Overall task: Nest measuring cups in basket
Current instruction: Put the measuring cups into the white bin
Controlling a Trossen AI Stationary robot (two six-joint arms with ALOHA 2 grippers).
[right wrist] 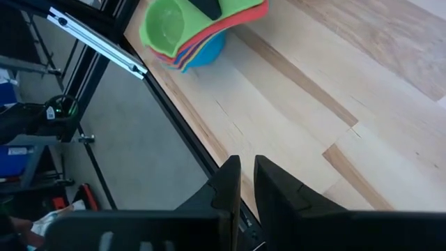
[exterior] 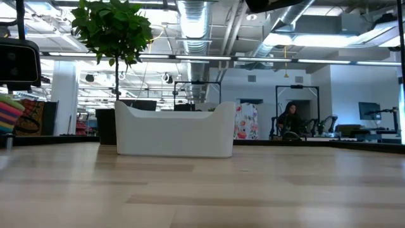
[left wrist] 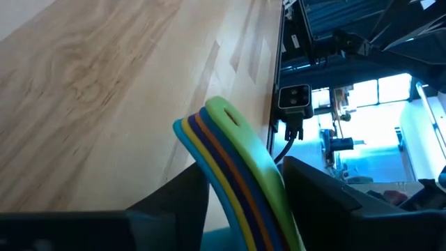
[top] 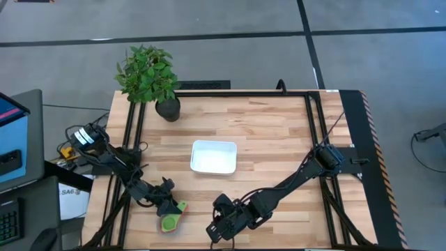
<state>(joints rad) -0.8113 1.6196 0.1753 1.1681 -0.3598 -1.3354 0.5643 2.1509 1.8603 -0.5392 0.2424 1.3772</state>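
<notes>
Two dark fingers (left wrist: 174,202) of the left gripper (top: 169,203) stood on either side of the stacked handles of the measuring cups (top: 171,219), and the jaws held the handles. No brand or writing could be read on the cups; the only lettering anywhere was "SA6" on a white box (top: 70,195) off the table's left edge, far from the basket. In the left wrist view the handles (left wrist: 237,167) lay fanned one over another, green on top, then dark blue, orange, yellow and light blue edges beneath. The nested stack was held above the wooden table (top: 272,125) well apart from the basket (top: 214,157), toward the near-left corner. Its long axis ran slantwise, the handles pointing up toward the left gripper and the green bowl's mouth facing upward at the end farther from the basket. The right gripper (top: 221,230) hung well above the table's near edge, on the near side of the basket, its fingers (right wrist: 230,183) nearly together with only a thin gap and nothing between them. A potted plant (top: 150,77) stood beyond the basket at the far-left corner.
</notes>
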